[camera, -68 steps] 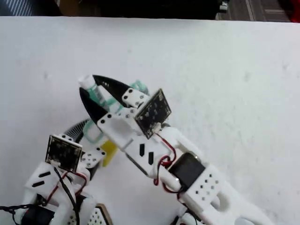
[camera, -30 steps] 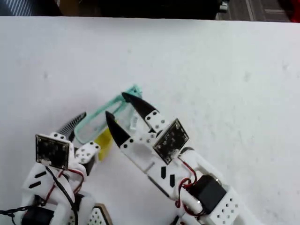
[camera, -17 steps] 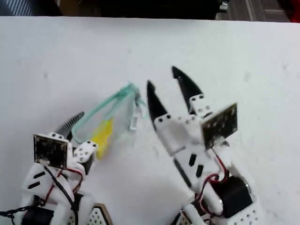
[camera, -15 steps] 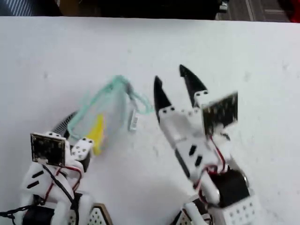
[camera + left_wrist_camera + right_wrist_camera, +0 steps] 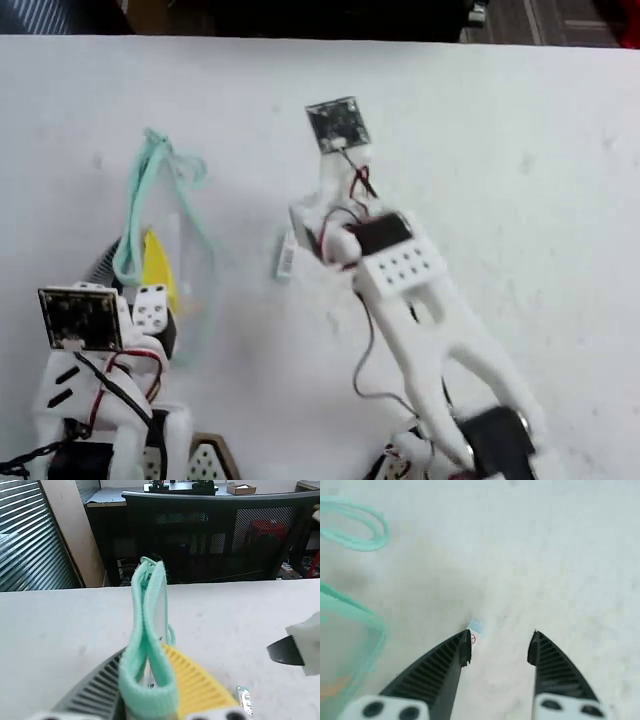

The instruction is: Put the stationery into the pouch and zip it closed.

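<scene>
Okay, high view: left gripper (image 5: 130, 262) is gripping the pouch (image 5: 150, 195) over the table (image 5: 500, 150); a small stationery piece (image 5: 285, 258) is lying just beside the right arm (image 5: 400, 270). Left wrist: fingers (image 5: 195, 680) are clamping the pouch's mint edge. Right wrist: right gripper (image 5: 500, 647) is pointing down, fingers apart, piece at one tip.

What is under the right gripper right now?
Bare table shows between the fingertips of the open right gripper. A small pale item peeks out at one fingertip; the rest of it is covered, so I cannot tell what it is.
</scene>
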Available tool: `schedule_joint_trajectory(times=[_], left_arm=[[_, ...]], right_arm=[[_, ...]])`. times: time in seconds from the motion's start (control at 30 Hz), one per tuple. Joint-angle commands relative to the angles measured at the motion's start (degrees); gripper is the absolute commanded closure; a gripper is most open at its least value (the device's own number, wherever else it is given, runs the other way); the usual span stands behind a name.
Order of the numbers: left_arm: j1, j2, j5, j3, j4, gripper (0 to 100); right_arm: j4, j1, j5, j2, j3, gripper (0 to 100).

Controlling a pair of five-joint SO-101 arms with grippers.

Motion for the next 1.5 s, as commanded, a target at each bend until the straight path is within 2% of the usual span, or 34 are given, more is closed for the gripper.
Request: schedule_joint_trajectory(times=[0.0, 0.33, 0.47, 0.67, 0.73, 0.8, 0.87, 0.97, 1.17, 1.27, 1.47], left_arm=[[-0.57, -0.22, 0.18, -1.85, -1.67, 98], [-0.57, -0.22, 0.18, -1.85, -1.67, 98], [-0.57, -0.22, 0.18, -1.85, -1.67, 98], [-0.4, -0.22, 0.18, -1.85, -1.67, 98], [-0.31, -0.22, 0.18, -1.85, -1.67, 98], [-0.22, -0.22, 0.18, -1.85, -1.67, 98], [-0.22, -0.22, 0.18, -1.85, -1.58, 98], [0.13, -0.22, 0.26, -1.85, -1.93, 98], [6.9, -0.22, 0.26, -2.11, -2.29, 98], [11.56, -0.22, 0.26, -1.85, -6.07, 98], [23.87, -0.22, 0.26, -1.76, -9.14, 98]], right_arm=[[2.95, -0.31, -4.75, 9.98, -9.85, 81.5], [11.3, -5.05, -12.84, 32.92, -26.37, 81.5], [12.09, -5.93, -13.1, 37.14, -29.36, 81.7], [12.0, -3.56, -13.1, 43.56, -33.05, 82.4], [12.18, -3.12, -13.01, 45.49, -34.37, 88.0], [12.44, -2.95, -12.66, 46.29, -35.69, 98.5], [12.44, -2.59, -12.66, 46.29, -35.78, 96.2], [13.23, -0.92, -12.57, 46.29, -35.96, 98.2], [14.99, 6.55, -12.57, 46.2, -36.13, 98.1], [15.16, 9.45, -12.57, 46.2, -36.22, 98.1], [14.99, 10.59, -12.66, 46.2, -36.22, 98.1]])
